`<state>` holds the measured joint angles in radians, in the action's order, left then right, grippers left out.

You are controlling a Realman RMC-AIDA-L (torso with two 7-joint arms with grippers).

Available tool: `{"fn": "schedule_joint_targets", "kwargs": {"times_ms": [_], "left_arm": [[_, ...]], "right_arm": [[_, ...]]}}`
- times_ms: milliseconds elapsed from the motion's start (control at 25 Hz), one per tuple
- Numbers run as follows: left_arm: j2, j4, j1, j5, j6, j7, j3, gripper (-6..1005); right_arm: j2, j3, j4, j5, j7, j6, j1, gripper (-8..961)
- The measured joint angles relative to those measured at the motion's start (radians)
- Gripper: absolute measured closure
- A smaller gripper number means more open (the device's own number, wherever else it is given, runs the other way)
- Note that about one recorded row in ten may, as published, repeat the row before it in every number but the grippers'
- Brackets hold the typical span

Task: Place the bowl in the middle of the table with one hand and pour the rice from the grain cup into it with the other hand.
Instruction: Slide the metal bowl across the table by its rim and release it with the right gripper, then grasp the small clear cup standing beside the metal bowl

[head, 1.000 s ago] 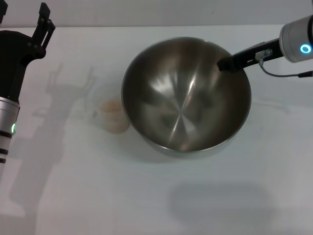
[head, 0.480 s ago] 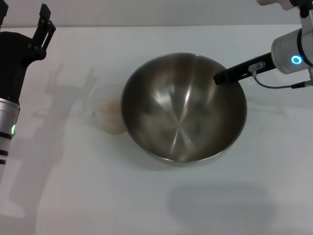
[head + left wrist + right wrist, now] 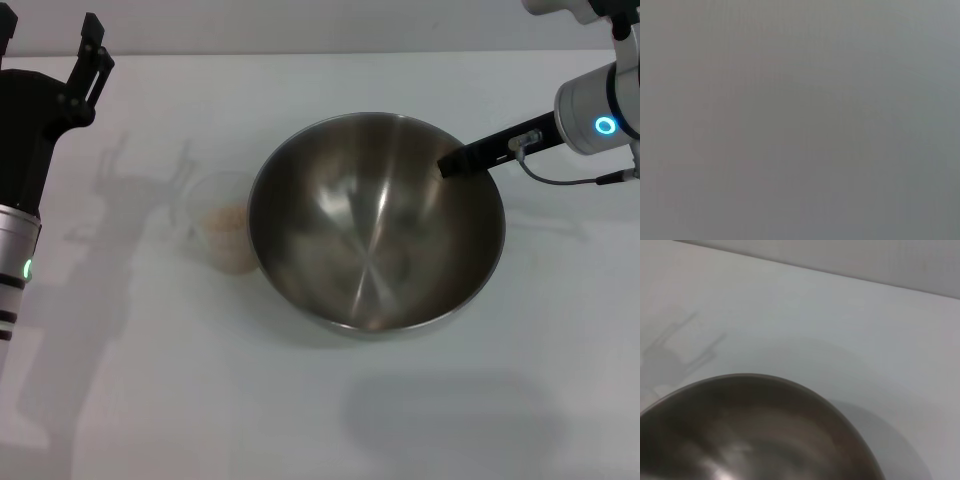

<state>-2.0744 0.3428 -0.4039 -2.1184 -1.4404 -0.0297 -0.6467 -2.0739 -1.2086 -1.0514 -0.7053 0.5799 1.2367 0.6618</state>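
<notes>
One bowl (image 3: 375, 222) sits on the bench (image 3: 300, 400), the right claw (image 3: 452, 163) pinching its far rim, cup (image 3: 222, 232) of rice (image 3: 228, 222) just beside it, left claw (image 3: 85, 45) spread empty well apart.

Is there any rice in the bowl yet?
No, the bowl shows only bare steel inside, and the rice sits in the grain cup beside it.

Lab-like test bench, bare white table (image 3: 300, 420), plain wall
</notes>
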Motion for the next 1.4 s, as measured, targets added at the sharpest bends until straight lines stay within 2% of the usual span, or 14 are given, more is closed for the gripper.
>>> {"fn": "schedule_joint_targets", "kwargs": {"times_ms": [280,520,760,920,1040,1080,1120,1160,1200,1240,1280,1320,1360,1400], "left_arm": [[-0.001,0.004,0.005,0.0,-0.005,0.0,0.001,246],[-0.001,0.003,0.013,-0.001,-0.025,0.001,0.002,249],[-0.001,0.003,0.021,-0.002,-0.046,0.001,0.002,253],[0.0,0.003,0.027,-0.002,-0.054,0.001,0.002,255],[0.0,0.002,0.027,-0.002,-0.054,0.001,0.002,256],[0.0,0.002,0.027,-0.002,-0.054,0.001,0.002,257],[0.0,0.002,0.027,-0.002,-0.054,0.001,0.002,257],[0.0,-0.002,0.029,-0.002,-0.054,0.001,0.001,258],[-0.001,-0.002,0.032,-0.002,-0.054,0.001,0.0,259],[-0.001,-0.002,0.032,-0.002,-0.054,0.001,0.0,259],[-0.001,-0.002,0.032,-0.002,-0.054,0.001,0.0,260],[-0.001,-0.002,0.032,-0.002,-0.054,0.001,0.0,260],[-0.001,-0.002,0.035,-0.002,-0.054,0.001,-0.001,261],[-0.001,-0.002,0.035,-0.002,-0.054,0.001,-0.001,261]], "right_arm": [[0.0,-0.01,-0.007,0.004,0.004,0.007,0.009,888],[-0.001,-0.026,-0.044,0.01,0.004,0.005,0.004,714],[-0.003,-0.041,-0.179,0.046,0.007,-0.017,-0.013,486],[-0.003,-0.098,-0.241,0.086,0.019,-0.085,-0.021,414],[-0.004,-0.204,-0.302,0.173,0.02,-0.225,-0.056,378],[-0.006,-0.293,-0.327,0.229,0.012,-0.359,-0.091,378],[-0.006,-0.293,-0.327,0.229,0.012,-0.359,-0.091,378],[-0.008,-0.395,-0.34,0.293,-0.007,-0.525,-0.145,378],[-0.01,-0.444,-0.343,0.33,-0.021,-0.624,-0.176,378],[-0.01,-0.444,-0.343,0.33,-0.021,-0.624,-0.176,378],[-0.011,-0.515,-0.338,0.386,-0.053,-0.792,-0.228,378],[-0.011,-0.515,-0.338,0.386,-0.053,-0.792,-0.228,378],[-0.012,-0.57,-0.312,0.417,-0.088,-1.011,-0.285,378],[-0.012,-0.57,-0.312,0.417,-0.088,-1.011,-0.285,378]]}}
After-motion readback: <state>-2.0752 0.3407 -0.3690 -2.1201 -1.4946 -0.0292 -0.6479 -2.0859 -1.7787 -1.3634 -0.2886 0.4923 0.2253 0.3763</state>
